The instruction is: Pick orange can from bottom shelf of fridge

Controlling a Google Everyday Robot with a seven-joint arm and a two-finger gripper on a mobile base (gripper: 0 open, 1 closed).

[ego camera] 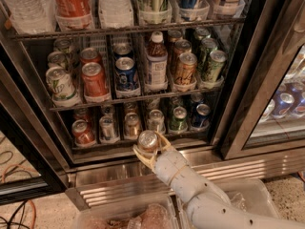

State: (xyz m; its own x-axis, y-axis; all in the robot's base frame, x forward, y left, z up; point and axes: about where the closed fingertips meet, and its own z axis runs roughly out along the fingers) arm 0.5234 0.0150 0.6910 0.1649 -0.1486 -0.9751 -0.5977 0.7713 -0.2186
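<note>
My gripper (149, 146) is shut on the orange can (147, 139), whose silver lid with pull tab faces the camera. It holds the can just in front of the bottom shelf (114, 143), over the ribbed steel base (119, 175) of the fridge (238, 104). The pale fingers (137, 153) grip the can on both sides. The white arm runs down to the lower right. On the bottom shelf stands a row of short cans: a red one (83, 132), a silver one (108, 128), a bronze one (132, 125), a green one (178, 118) and a blue one (201, 116).
The rack above holds taller cans and a brown bottle (156, 66). The top rack holds bottles and cups. A second cooler with blue cans (283, 104) stands at right. Clear plastic bins (143, 216) sit below the arm. Cables (14, 209) lie on the floor at left.
</note>
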